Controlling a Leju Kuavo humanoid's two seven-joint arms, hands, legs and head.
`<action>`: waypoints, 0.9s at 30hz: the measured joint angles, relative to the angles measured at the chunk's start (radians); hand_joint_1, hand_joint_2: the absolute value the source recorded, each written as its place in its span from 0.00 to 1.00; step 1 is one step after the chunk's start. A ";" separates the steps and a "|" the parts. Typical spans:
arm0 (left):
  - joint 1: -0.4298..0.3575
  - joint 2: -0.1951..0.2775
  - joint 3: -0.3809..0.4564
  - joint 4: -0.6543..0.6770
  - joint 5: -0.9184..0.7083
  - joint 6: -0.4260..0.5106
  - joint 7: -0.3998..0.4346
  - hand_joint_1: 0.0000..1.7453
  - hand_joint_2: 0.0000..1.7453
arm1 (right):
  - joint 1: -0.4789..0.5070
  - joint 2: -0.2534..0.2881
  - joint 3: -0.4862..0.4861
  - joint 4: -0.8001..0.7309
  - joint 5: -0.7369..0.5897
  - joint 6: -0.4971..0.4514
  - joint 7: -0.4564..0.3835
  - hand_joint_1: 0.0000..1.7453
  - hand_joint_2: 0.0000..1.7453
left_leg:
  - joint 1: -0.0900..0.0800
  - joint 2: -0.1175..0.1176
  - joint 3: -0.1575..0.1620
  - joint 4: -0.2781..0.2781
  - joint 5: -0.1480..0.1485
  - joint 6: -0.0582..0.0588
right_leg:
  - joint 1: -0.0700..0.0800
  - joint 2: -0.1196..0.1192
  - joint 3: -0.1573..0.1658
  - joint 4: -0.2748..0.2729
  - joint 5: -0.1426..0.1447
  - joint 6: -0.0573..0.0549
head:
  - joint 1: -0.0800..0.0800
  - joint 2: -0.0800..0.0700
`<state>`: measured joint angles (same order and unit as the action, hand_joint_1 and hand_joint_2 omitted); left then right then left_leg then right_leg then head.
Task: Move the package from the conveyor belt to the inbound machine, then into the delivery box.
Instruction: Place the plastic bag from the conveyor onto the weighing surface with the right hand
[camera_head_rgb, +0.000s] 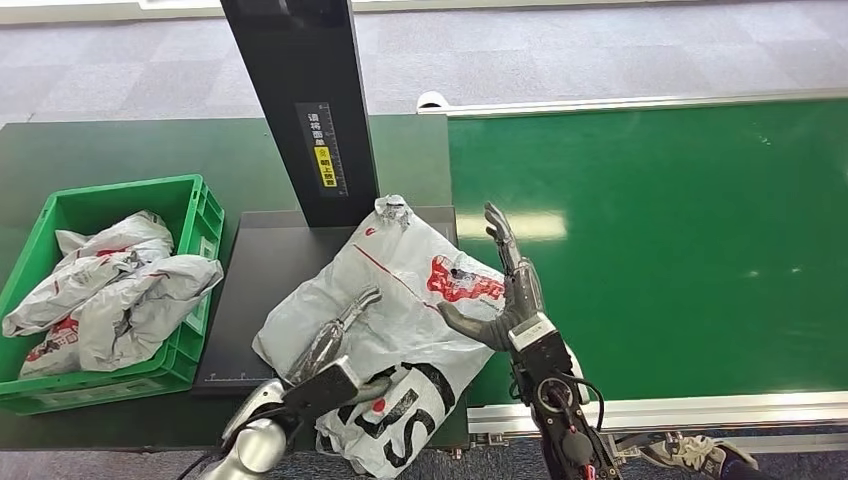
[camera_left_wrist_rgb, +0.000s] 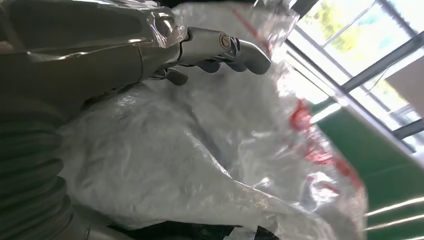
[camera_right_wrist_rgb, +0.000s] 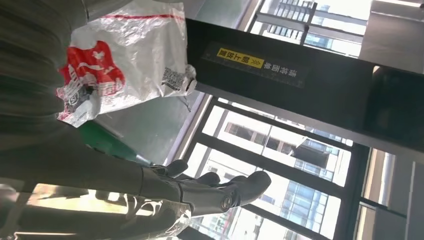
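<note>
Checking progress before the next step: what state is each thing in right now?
package: tipped up above the black inbound machine platform, overhanging its front edge
left hand: open, moving fast at the package
right hand: open, beside the package
green box: holding other bagged packages
conveyor belt: bare

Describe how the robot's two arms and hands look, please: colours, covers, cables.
The left hand has silver-grey metallic fingers on a shiny silver arm. The right hand is dark grey with a thick thumb and a small white label at the wrist; black cables run along its dark forearm. Wrist views show grey ribbed covers.
</note>
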<state>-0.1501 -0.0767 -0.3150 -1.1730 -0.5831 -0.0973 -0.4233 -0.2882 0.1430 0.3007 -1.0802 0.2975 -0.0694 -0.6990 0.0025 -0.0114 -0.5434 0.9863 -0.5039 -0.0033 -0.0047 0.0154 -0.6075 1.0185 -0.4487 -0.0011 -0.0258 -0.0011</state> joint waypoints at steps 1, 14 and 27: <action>-0.007 0.002 -0.008 0.019 -0.030 -0.003 0.019 0.00 1.00 | 0.003 0.001 -0.005 -0.001 0.011 -0.005 0.000 0.00 1.00 | 0.000 0.000 0.000 0.000 0.000 0.000 | 0.000 0.000 0.000 0.000 0.000 0.000 | 0.000 0.000; -0.124 0.004 -0.048 0.205 -0.127 -0.074 0.036 0.99 1.00 | 0.010 0.019 -0.051 0.000 0.049 -0.022 0.017 0.00 1.00 | 0.000 -0.003 0.011 -0.001 -0.001 0.001 | -0.001 -0.003 0.015 0.000 -0.002 0.001 | 0.000 0.000; -0.118 0.003 -0.040 0.196 -0.065 -0.031 -0.036 1.00 1.00 | 0.021 0.026 -0.109 0.030 0.046 -0.028 0.078 0.00 1.00 | 0.000 -0.004 0.011 -0.001 0.000 0.001 | -0.001 -0.003 0.013 0.000 -0.001 0.001 | 0.000 0.000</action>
<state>-0.2677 -0.0740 -0.3547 -0.9767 -0.6477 -0.1283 -0.4591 -0.2672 0.1692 0.1920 -1.0501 0.3431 -0.0970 -0.6206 0.0024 -0.0152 -0.5324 0.9858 -0.5040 -0.0027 -0.0054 0.0127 -0.5944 1.0183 -0.4498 -0.0001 -0.0257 -0.0012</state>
